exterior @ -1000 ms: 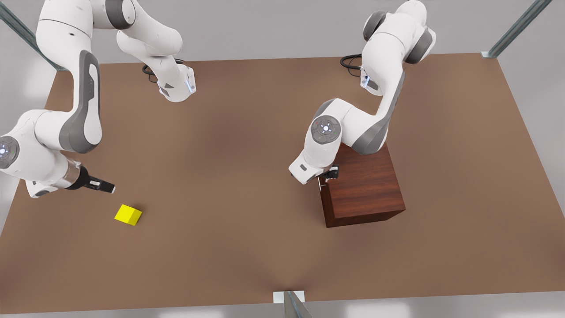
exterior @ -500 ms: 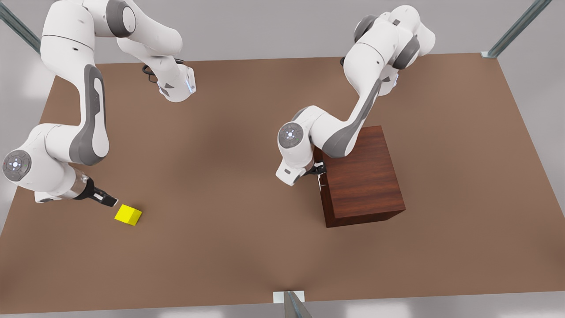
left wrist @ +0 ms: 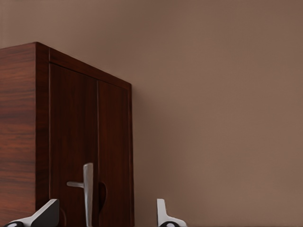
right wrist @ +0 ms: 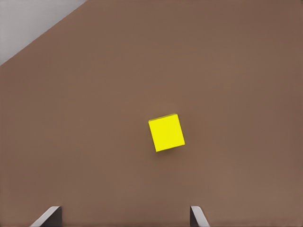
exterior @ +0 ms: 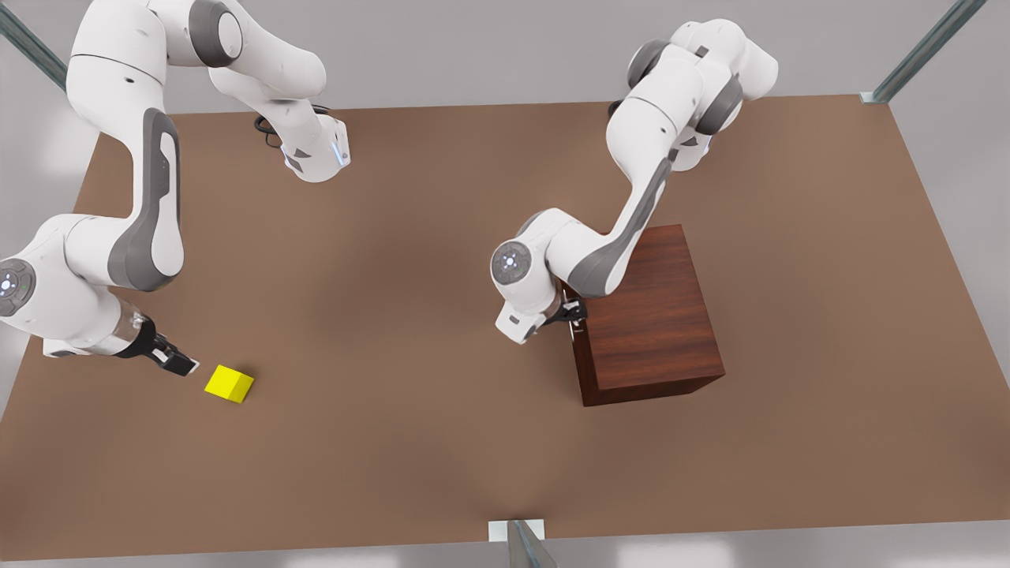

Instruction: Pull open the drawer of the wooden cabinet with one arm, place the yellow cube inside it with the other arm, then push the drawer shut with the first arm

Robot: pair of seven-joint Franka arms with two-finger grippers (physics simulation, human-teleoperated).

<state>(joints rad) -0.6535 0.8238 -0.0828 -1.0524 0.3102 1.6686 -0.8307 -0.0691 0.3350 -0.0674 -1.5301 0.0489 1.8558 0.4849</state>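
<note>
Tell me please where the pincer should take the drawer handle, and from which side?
Take the thin silver handle at its middle, coming straight at the closed drawer front. The bar stands off the wood, leaving finger room. The open left pincer already has it between its fingers. The right pincer waits open beside the cube.

The boxy dark reddish-brown wooden cabinet point(exterior: 649, 319) is set on the flat brown table point(exterior: 410, 260) toward the front view's right. The small bright yellow cube point(exterior: 230, 383) is placed on the table well apart, near the front view's left. The cabinet's thin silver bar handle point(left wrist: 87, 191) is mounted on its front panel.
</note>
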